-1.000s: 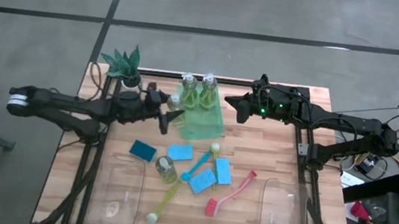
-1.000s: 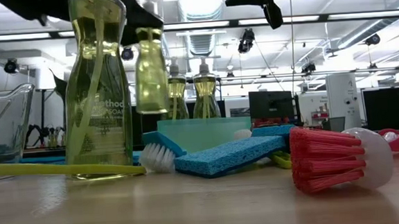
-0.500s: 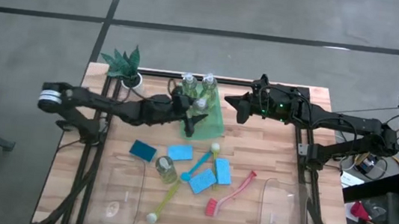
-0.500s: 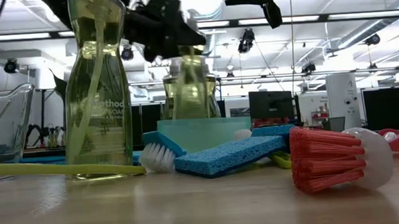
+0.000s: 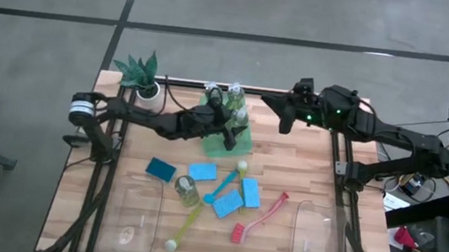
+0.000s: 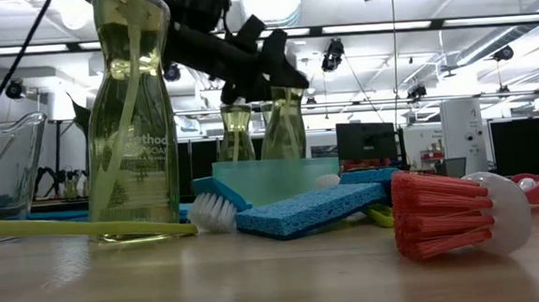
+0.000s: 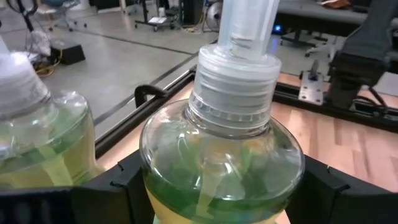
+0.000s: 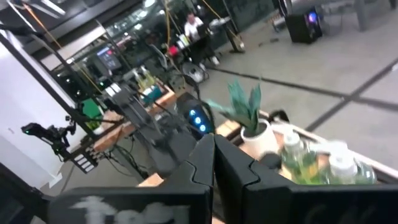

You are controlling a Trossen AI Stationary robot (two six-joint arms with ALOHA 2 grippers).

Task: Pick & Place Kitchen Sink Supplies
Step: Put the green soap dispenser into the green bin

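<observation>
Left pincer [image 5: 231, 127] clamps soap bottle [image 7: 222, 168] over green tray [image 5: 224, 140]. Right pincer [image 5: 284, 124] shut, empty, beside tray. Sponges [image 5: 202, 172], brushes [image 5: 258, 220], one bottle [image 5: 187, 190] below tray await sorting.

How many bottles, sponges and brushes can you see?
bottles: 4
sponges: 4
brushes: 4
Total: 12
</observation>
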